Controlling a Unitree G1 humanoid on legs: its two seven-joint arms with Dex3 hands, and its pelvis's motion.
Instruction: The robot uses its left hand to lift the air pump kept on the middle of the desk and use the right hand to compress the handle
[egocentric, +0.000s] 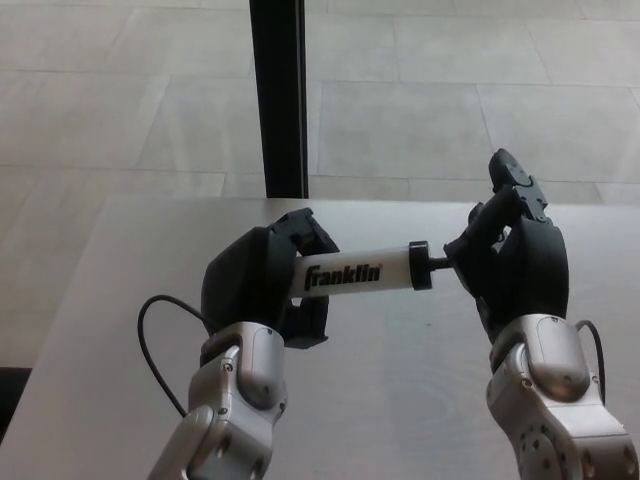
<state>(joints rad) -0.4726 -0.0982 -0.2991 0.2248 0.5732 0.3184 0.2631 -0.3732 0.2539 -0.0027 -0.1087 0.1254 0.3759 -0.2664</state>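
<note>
The air pump (358, 275) is a white tube marked "Franklin" with a black end cap, held level above the desk (400, 400). My left hand (258, 285) is shut on its left end, fingers wrapped round the barrel. From the cap a short black rod (438, 265) runs right into my right hand (512, 262), which is shut on the pump handle; the handle itself is hidden in the palm. Only a little rod shows between cap and hand.
A black post (278, 95) stands behind the desk's far edge, over a pale tiled floor. A thin black cable (152, 345) loops from my left forearm over the desk's left part.
</note>
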